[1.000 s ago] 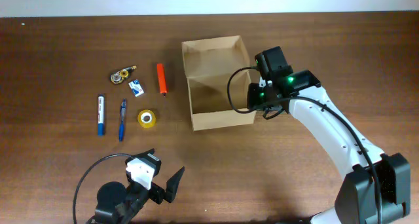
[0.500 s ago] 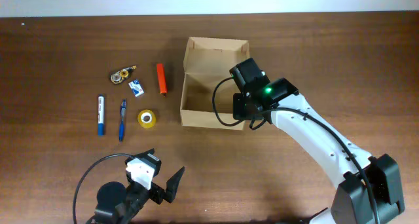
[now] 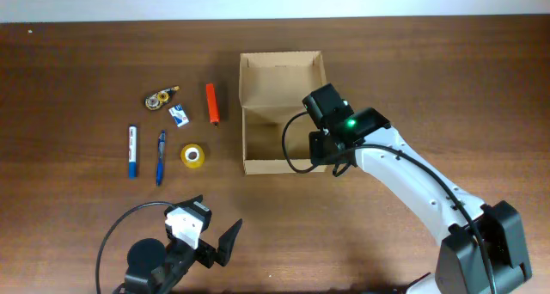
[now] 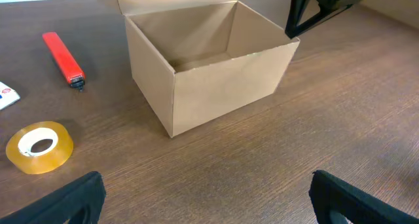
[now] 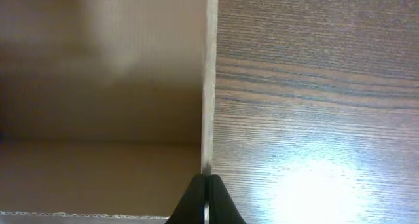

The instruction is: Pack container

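Note:
The container is an open tan cardboard box with its flap lid up at the far side. It stands empty at the table's middle and also shows in the left wrist view. My right gripper is shut on the container's right wall near its front corner, the fingertips pinching the rim. My left gripper is open and empty, low over the table at the front left, well short of the box.
Left of the box lie an orange lighter, a yellow tape roll, a blue pen, a blue marker, a small white eraser and a correction tape dispenser.
My right gripper has dragged the container left and toward the front, turning it slightly. The left arm has not moved.

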